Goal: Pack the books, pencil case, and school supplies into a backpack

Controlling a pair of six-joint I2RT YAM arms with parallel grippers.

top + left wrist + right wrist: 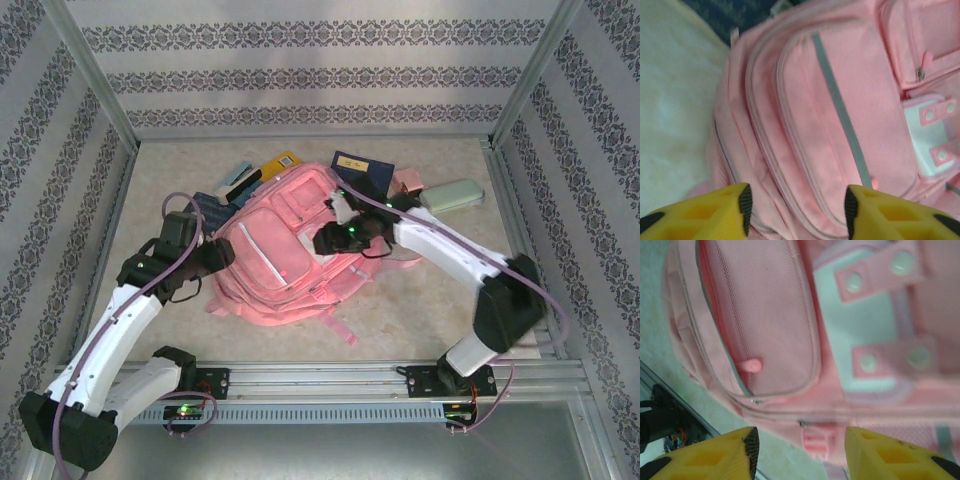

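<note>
Evidently, the left gripper [797, 216] is held with its jaws parted to a middling width and nothing caught between them. It is poised at the left flank of the backpack [290, 262], just short of the long front pocket [840, 125]. The right gripper [800, 455] is likewise parted and empty, set over the backpack's right half, close to the mesh pocket [765, 315], whose pink zip pull [752, 365] is seen just ahead of the fingers, and to the white trim patch [860, 325]. The backpack itself is laid flat on the table [420, 320], front upward, with its pockets apparently zipped. Behind the backpack, the navy book [360, 165] and the yellow-orange book [287, 160] are left lying partly under its far edge. Beyond its right corner the pink block [407, 182] and the pencil case [452, 195] are placed side by side. Nothing can be seen to be packed, so the step in hand is judged to be the opening of the backpack. For the next move a zip pull must be found and pinched by one gripper while the fabric is steadied by the other.
</note>
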